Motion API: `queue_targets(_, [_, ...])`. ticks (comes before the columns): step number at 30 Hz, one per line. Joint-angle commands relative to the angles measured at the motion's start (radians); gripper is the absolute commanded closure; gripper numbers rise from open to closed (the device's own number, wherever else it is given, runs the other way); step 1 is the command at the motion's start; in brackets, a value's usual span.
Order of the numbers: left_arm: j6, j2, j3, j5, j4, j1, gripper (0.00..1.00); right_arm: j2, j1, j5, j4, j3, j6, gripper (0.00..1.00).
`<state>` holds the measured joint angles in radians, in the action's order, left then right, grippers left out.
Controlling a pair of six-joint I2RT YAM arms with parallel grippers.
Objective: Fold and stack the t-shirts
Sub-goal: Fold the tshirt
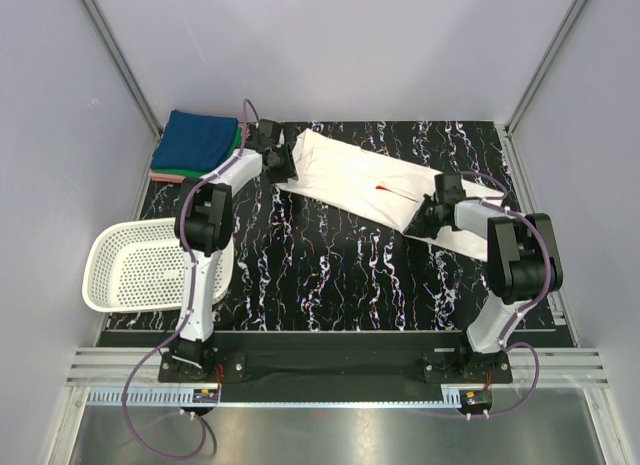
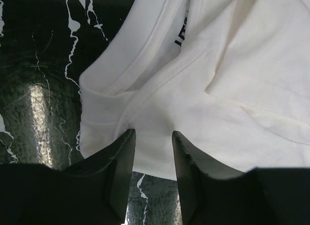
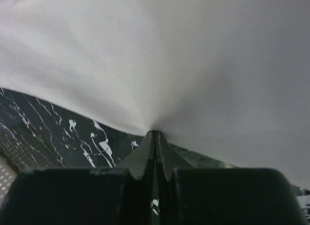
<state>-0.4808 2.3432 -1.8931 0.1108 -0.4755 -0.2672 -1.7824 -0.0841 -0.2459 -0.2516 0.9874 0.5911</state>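
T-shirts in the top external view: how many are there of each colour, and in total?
white t-shirt: 1
blue t-shirt: 1
green t-shirt: 1
pink t-shirt: 1
Total: 4

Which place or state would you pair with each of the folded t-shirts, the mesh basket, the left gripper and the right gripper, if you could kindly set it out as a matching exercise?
Column one:
1. folded t-shirts
2. mesh basket
3. left gripper
4. right gripper

Column two:
A. shut on the white t-shirt
B. at the far left corner of the black mat
C. open, at the white t-shirt's edge
D. near left, partly off the black mat's edge

Pairs: 1-B, 2-D, 3-C, 4-A.
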Motion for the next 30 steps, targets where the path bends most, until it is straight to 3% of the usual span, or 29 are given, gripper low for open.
queue_targets(1, [0.071, 0.007, -0.06, -0.051, -0.029, 0.009, 0.57, 0.093, -0.071, 0.028, 0.066, -0.084, 0.114, 0.95])
queue_targets(5, [0.096, -0.024, -0.064, -0.005, -0.015, 0.032, 0.56, 0.182, -0.187, 0.075, 0.143, -0.158, 0.265, 0.93])
queue_targets(9, [0.11, -0.144, -0.029, 0.012, 0.001, 0.034, 0.55, 0.212, -0.24, 0.082, 0.08, -0.101, 0.248, 0.89])
queue_targets(15, [0.035, -0.344, 0.225, 0.073, 0.145, 0.013, 0.53, 0.109, -0.172, 0.175, -0.156, 0.207, -0.031, 0.86])
queue_targets(20, [-0.002, -0.37, 0.337, 0.154, 0.182, -0.013, 0.54, -0.035, -0.105, 0.266, -0.201, 0.417, -0.247, 0.86])
queue_targets(24, [-0.051, -0.439, 0.471, 0.167, 0.32, -0.027, 0.52, -0.157, -0.043, 0.282, -0.234, 0.564, -0.335, 0.83])
queue_targets(30, [-0.061, -0.297, 0.301, 0.133, 0.218, -0.021, 0.53, -0.307, -0.005, 0.398, -0.315, 0.657, -0.436, 0.85])
